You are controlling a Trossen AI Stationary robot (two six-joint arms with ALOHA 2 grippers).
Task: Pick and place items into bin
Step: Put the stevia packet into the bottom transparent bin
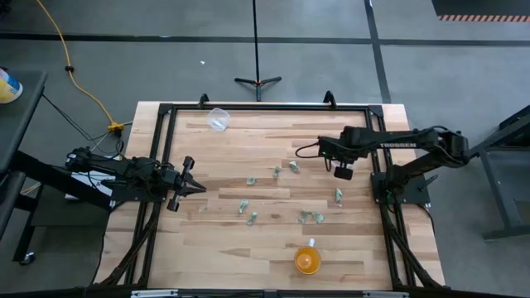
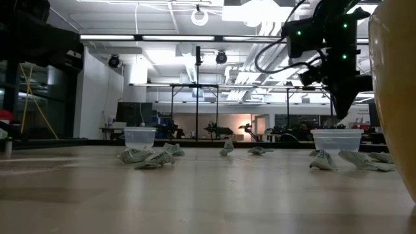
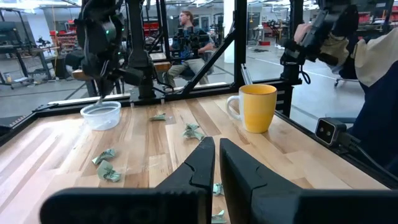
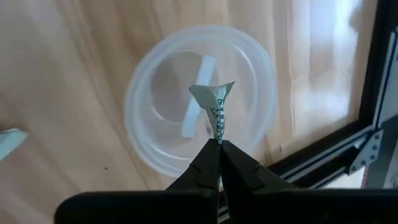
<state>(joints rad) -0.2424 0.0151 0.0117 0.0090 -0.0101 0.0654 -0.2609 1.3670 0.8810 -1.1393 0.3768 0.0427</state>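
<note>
Several tiny pale green-grey crumpled pieces lie scattered mid-table point(image 1: 276, 172), point(image 1: 310, 217), point(image 2: 148, 158). My right gripper point(image 4: 219, 144) hangs over a clear round cup point(image 4: 200, 99) near the table's right side and is shut on one piece point(image 4: 212, 102). In the low view it point(image 2: 342, 104) is above that cup point(image 2: 337, 140). My left gripper point(image 1: 197, 187) waits, partly open and holding nothing, at the table's left edge point(image 3: 217, 149). A second clear cup point(image 1: 218, 118) stands near the far left corner. My right gripper pinches the crumpled piece by its narrow near end point(image 4: 216, 134) between the two fingertips, coming from above and pointing down. The rest of the piece sticks out beyond the fingertips. It is lifted clear, over the opening of the clear cup.
A yellow cup point(image 1: 307, 260) with a handle stands near the table's near edge, also in the left wrist view point(image 3: 258, 107). A black frame point(image 1: 265, 107) rims the table. People sit in the room beyond point(image 3: 186, 25). Bare wood lies left of the pieces point(image 1: 207, 232).
</note>
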